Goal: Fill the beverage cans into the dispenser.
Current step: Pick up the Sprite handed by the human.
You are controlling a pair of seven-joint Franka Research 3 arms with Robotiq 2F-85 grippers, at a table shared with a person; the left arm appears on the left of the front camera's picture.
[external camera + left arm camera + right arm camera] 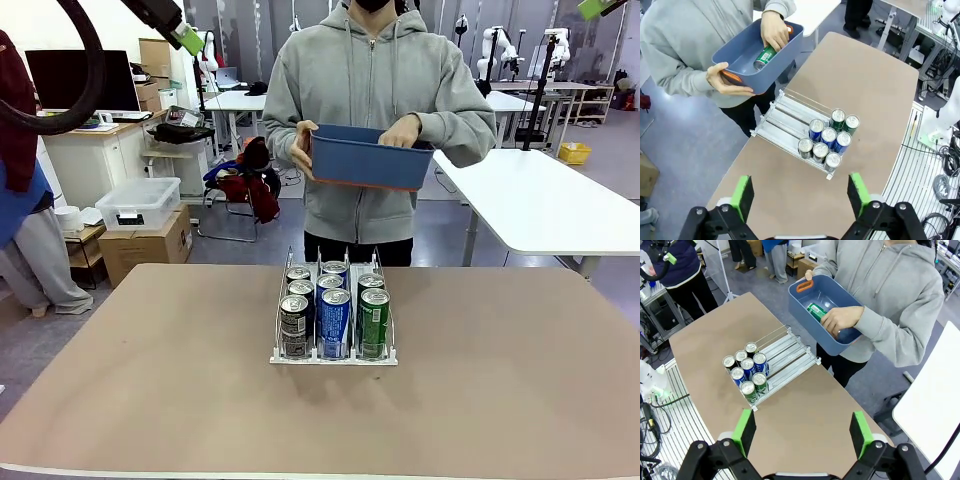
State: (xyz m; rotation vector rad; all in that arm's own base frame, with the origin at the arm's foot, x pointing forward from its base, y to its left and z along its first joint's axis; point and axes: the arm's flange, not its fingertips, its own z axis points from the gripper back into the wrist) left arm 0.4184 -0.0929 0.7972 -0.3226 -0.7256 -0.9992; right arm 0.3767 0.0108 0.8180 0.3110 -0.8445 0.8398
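The clear dispenser [333, 357] stands mid-table with several beverage cans [334, 310] in its three lanes: black on the left, blue in the middle, green on the right. Both wrist views show the dispenser [785, 114] [791, 351] from above, the cans [828, 136] [747, 371] packed at its robot-side end. Behind the table a person holds a blue bin [365, 160] [742, 50] [807, 302] and has one hand on a green can [765, 57] [816, 311] inside it. My left gripper [188, 40] [800, 194] and right gripper [600, 8] [802, 432] hang high above the table, both open and empty.
The brown table [150, 390] has bare room to the left, right and front of the dispenser. A white table [550, 200] stands at the back right. Boxes [145, 205] and another person [20, 200] are off to the left, beyond the table.
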